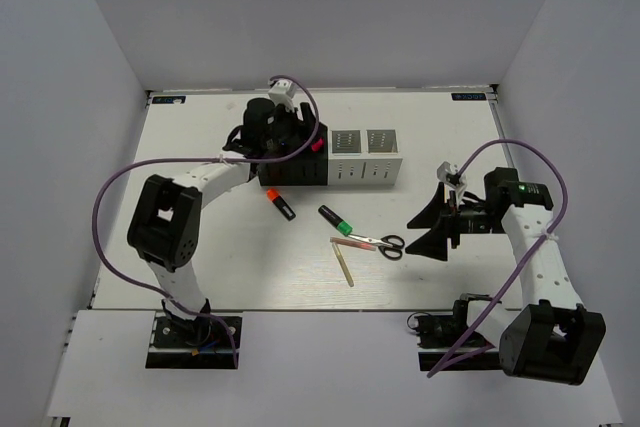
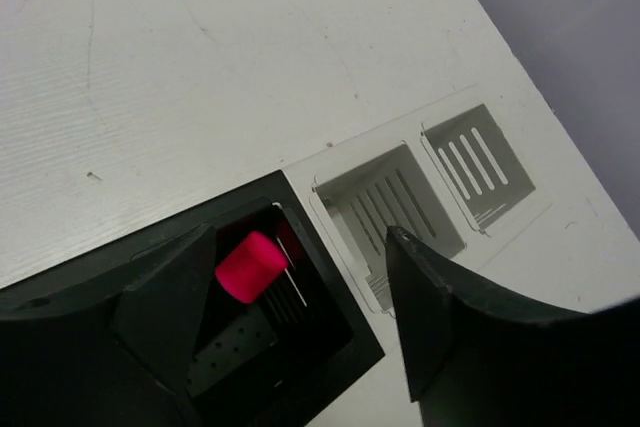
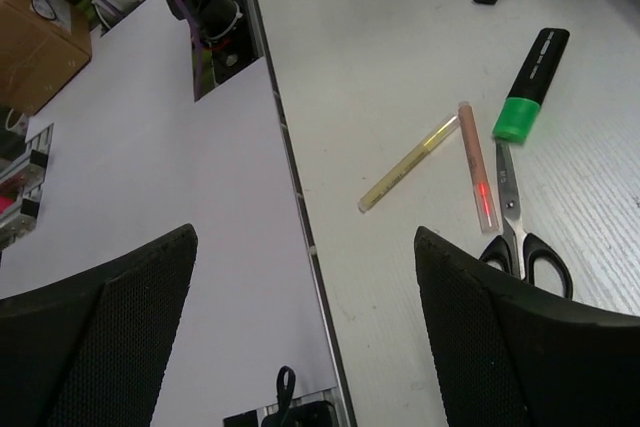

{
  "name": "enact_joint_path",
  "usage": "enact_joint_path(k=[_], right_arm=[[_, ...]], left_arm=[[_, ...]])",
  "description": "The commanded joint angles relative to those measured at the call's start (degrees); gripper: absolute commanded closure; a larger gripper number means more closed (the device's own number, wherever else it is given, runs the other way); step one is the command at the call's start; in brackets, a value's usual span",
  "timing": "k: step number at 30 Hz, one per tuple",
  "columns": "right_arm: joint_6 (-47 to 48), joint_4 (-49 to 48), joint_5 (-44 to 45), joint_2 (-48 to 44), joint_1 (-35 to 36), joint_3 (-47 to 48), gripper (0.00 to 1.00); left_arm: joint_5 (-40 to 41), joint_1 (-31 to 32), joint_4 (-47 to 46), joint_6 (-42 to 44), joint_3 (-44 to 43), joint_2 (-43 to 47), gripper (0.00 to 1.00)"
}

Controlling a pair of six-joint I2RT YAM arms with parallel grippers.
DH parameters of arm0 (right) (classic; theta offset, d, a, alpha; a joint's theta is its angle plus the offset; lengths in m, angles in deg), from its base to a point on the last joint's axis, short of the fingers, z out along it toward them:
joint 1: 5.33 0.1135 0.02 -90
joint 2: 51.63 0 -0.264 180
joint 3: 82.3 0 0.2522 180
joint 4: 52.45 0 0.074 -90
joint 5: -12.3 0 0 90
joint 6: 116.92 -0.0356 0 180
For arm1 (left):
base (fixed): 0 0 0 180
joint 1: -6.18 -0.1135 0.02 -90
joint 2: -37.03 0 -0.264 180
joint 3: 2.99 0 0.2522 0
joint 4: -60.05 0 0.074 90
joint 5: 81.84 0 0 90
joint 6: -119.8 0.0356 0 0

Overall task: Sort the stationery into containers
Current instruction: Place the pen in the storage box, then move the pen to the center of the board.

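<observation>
From above, the left gripper (image 1: 283,135) hangs over the black holders (image 1: 300,173) at the left end of the row, and the arm hides most of what lies beneath it; only a spot of pink shows at the holders' right edge. The left wrist camera fills that in: the fingers are spread wide, and between them a pink-capped highlighter (image 2: 252,265) stands cap-up inside one black holder, close by the left finger, though contact cannot be judged. The two white holders (image 1: 363,157) sit just to the right, and that same view looks down into their slotted insides.

The right gripper (image 1: 437,223) hovers over the right part of the table (image 1: 250,272), its jaws parted and holding nothing. Its wrist camera separates what the overhead view runs together: the scissors (image 3: 516,219) lie with their blades towards the green-capped highlighter (image 3: 530,87), the thin pink stick (image 3: 477,167) lies just beside the blades, and the pale stick (image 3: 410,162) angles off from the pink one's far end. An orange-capped highlighter (image 1: 280,204) lies in front of the black holders; only the overhead view shows its cap
</observation>
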Motion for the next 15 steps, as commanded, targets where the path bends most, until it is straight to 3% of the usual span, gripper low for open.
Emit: enact_joint_path(k=[1, 3, 4, 5, 6, 7, 9, 10, 12, 15], right_arm=[[-3.98, -0.22, 0.41, -0.43, 0.05, -0.42, 0.1], [-4.77, -0.75, 0.33, 0.71, 0.05, -0.42, 0.24], [-4.6, -0.66, 0.24, 0.8, -0.04, -0.5, 0.4], [-4.69, -0.31, -0.28, 1.84, -0.04, -0.24, 0.64], [-4.78, -0.13, -0.11, 2.29, 0.05, 0.02, 1.0], [-5.12, 0.13, 0.15, 2.47, 0.05, 0.63, 1.0], [-5.48, 0.22, 0.42, 3.17, 0.05, 0.81, 1.0], [-5.83, -0.04, 0.33, 3.09, 0.05, 0.81, 0.78], [-6.62, -1.18, 0.5, 2.91, 0.05, 0.73, 0.1], [-8.37, -3.46, 1.03, 1.68, 0.05, -0.94, 0.1]], left_arm=[[-1.83, 1.01, 1.74, 3.38, 0.23, 7.42, 0.23], [-1.22, 3.72, 5.84, 6.72, 1.46, 11.11, 0.49], [-0.35, 4.7, 10.48, 9.35, 1.56, 13.92, 0.65], [0.88, 5.75, 12.88, 11.9, 1.99, 16.82, 0.75], [4.37, 9.07, 17.17, 13.4, 2.26, 17.98, 0.93], [5.97, 10.41, 22.26, 14.98, 2.96, 19.38, 1.0], [15.61, 15.49, 29.12, 16.84, 5.33, 25.09, 1.0], [17.83, 16.74, 32.91, 16.41, 6.29, 26.24, 1.0], [27.48, 20.42, 38.27, 11.06, 10.5, 31.07, 0.94], [38.83, 23.42, 45.13, -2.53, 14.91, 33.45, 0.47]])
